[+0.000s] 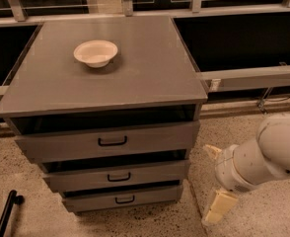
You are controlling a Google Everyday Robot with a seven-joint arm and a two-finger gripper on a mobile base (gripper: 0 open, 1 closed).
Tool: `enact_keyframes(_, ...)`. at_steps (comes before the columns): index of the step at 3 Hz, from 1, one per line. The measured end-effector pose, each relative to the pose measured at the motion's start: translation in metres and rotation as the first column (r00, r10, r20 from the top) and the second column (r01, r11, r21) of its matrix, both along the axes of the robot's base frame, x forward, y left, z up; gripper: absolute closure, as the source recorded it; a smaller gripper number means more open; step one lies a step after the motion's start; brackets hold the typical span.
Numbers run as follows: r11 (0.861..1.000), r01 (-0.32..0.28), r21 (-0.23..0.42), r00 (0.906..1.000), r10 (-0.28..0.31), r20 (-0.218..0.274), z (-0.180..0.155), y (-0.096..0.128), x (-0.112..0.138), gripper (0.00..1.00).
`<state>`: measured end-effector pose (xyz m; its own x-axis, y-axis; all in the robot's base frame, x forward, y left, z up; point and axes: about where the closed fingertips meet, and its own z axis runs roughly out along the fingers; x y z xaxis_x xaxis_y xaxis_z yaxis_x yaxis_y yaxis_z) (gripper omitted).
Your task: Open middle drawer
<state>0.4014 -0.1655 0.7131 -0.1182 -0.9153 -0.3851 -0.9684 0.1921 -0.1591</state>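
The grey cabinet [105, 83] has three stacked drawers. The middle drawer [150, 173] is a flat grey front with a small black bar handle [119, 177], and it sits pushed in between the taller top drawer [150, 138] and the narrow bottom drawer [150, 195]. My gripper [208, 183] hangs low to the right of the cabinet, level with the middle and bottom drawers. Its two cream fingers [219, 207] are spread wide apart, pointing left, and hold nothing. It is clear of the cabinet's right edge and touches nothing.
A white bowl [95, 52] sits on the cabinet top. A railing with dark panels [243, 33] runs behind. A black object [9, 209] lies on the speckled floor at lower left. My white arm [278, 152] fills the lower right.
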Motion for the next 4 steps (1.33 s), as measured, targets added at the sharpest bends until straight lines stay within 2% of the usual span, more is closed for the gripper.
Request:
enact_keyframes(1, 1.000, -0.002, -0.003, 1.0000, 0.002, -0.002, -0.016, -0.003, 0.003, 0.00)
enact_keyframes(2, 0.999, -0.015, 0.045, 0.9998, 0.015, 0.013, -0.061, 0.004, 0.019, 0.00)
enact_keyframes(3, 0.996, -0.027, 0.087, 0.9992, 0.024, 0.032, -0.090, 0.011, 0.034, 0.00)
enact_keyframes(4, 0.985, -0.086, 0.150, 0.9963, 0.084, 0.022, -0.152, 0.057, 0.063, 0.00)
